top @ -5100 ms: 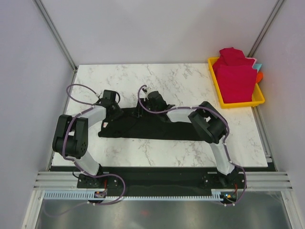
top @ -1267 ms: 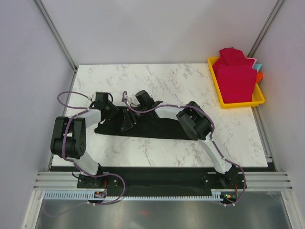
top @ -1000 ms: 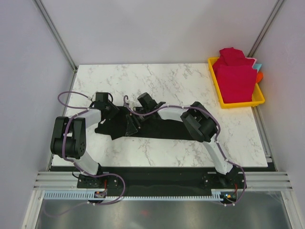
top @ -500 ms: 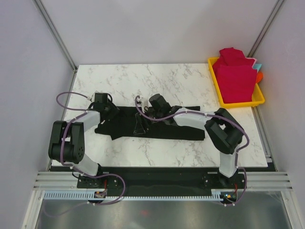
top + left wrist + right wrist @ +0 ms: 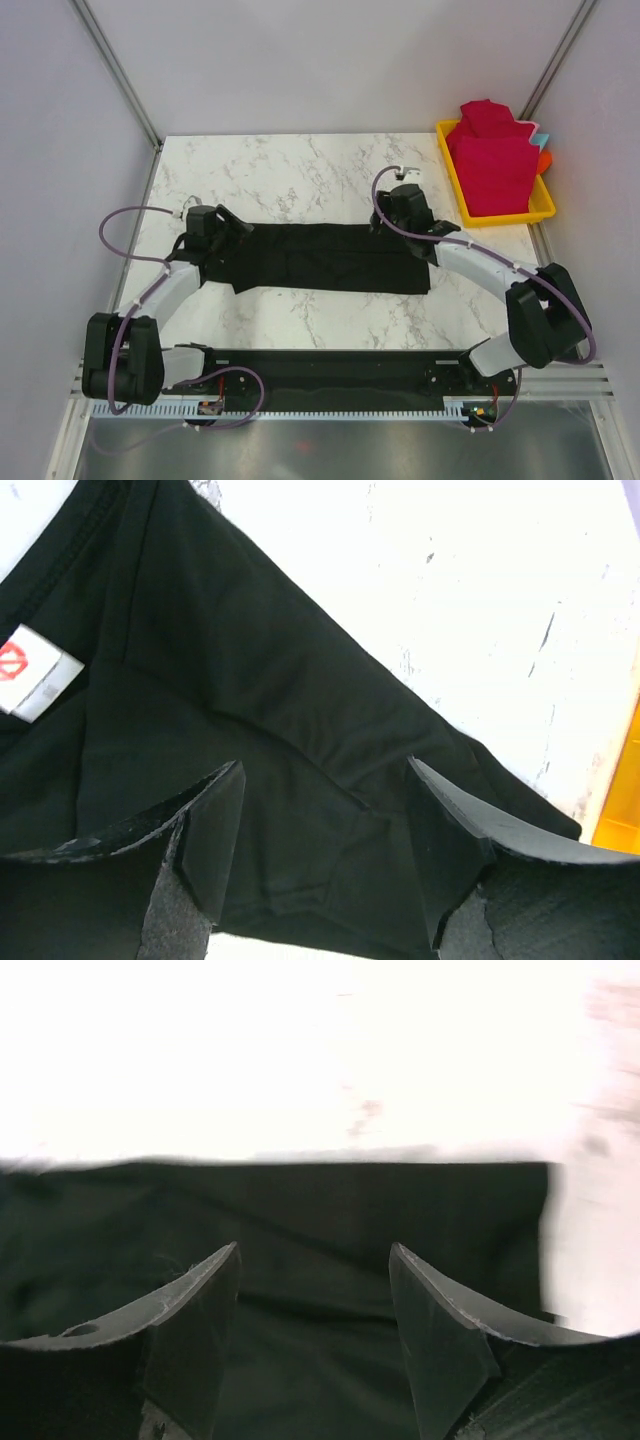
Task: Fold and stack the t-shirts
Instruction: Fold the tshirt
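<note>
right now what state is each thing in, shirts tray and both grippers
black t-shirt: folded into a long band, flat on the table
yellow tray: holding the red pile
red t-shirts: folded, piled in the tray
left gripper: open, empty, over the band's left end
right gripper: open, empty, over its right end

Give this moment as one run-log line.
black t-shirt: flat strip on table | left gripper: open | right gripper: open | red t-shirts: in yellow tray

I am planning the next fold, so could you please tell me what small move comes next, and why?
Probably lower the right gripper and close it on the right end of the black t-shirt: the shirt lies in a long strip, and that gripper and the left gripper hover open at its ends.
</note>
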### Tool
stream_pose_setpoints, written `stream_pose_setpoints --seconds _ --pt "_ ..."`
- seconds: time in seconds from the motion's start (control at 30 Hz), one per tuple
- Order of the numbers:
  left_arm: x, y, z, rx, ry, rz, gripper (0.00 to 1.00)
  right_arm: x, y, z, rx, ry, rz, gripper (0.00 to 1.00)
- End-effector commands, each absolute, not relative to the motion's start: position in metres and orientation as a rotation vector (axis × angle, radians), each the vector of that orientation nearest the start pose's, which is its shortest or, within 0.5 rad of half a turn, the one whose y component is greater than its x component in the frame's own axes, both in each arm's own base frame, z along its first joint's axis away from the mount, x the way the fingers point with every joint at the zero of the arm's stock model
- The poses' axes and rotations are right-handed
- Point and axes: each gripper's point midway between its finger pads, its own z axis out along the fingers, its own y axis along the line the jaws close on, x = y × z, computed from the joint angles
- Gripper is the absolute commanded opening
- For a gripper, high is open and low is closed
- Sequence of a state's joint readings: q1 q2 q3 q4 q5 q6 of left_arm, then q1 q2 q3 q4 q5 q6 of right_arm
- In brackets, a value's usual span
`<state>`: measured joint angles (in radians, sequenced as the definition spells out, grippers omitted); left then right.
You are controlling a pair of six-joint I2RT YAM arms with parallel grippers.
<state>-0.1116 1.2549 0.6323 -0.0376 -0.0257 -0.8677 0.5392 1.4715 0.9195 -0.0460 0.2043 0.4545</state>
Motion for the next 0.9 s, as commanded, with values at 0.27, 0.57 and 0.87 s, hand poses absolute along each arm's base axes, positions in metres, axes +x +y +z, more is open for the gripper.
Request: stream_pose_setpoints --seconds 0.27,0.57,0.87 --pt "0.3 -0.051 0.081 -1.021 2.107 -0.442 0.91 0.397 0.093 0.08 0.367 2.217 -0.142 0.77" --pt "0.274 -0.051 0.055 -1.11 2.152 -0.433 0.86 0.407 0.074 0.037 0.439 2.315 -0.16 0.74" --pt "0.253 -0.026 0.033 -1.322 2.107 -0.265 0.79 0.406 0.081 0.009 0.456 2.395 -0.083 0.41"
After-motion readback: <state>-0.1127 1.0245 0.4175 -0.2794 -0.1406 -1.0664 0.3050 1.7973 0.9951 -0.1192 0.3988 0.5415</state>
